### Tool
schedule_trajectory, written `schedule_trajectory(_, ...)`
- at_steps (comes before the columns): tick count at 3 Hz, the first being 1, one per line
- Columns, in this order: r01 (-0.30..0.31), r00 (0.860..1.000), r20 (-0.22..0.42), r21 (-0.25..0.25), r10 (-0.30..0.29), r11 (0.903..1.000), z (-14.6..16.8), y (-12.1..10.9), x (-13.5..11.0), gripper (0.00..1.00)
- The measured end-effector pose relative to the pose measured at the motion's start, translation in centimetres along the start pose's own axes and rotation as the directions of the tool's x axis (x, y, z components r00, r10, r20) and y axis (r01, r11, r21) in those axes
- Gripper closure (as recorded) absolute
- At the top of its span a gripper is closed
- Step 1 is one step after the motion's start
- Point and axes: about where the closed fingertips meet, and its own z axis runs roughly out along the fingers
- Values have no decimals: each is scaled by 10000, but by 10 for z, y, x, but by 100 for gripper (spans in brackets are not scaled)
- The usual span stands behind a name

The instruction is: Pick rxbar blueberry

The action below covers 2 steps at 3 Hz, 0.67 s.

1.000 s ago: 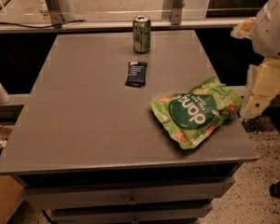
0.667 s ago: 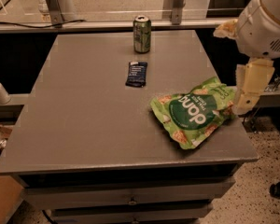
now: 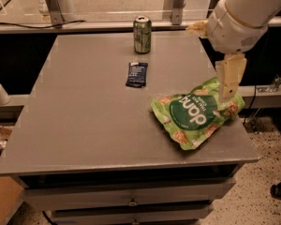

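Observation:
The rxbar blueberry (image 3: pixel 136 74) is a small flat dark navy wrapper lying on the grey table (image 3: pixel 84 116), a little in front of the green drink can. My gripper (image 3: pixel 228 81) hangs at the right side of the table, over the right end of the large green snack bag (image 3: pixel 196 112). It is well to the right of the bar and holds nothing that I can see. The white arm (image 3: pixel 243 13) comes in from the upper right.
A green drink can (image 3: pixel 142 34) stands upright near the table's far edge. The table has drawers below its front edge (image 3: pixel 131 201). A metal rail and posts (image 3: pixel 54 6) run behind the table. A cardboard box (image 3: pixel 0 191) sits on the floor at the left.
The arm and gripper have moved left, from beyond the table's right edge to over the right end of the green bag. The bar, can and bag have not moved.

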Motion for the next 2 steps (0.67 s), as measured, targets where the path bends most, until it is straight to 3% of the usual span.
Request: schedule_trajectory(2,448,9990,23,171,-448,9989,0,-3,0,0)
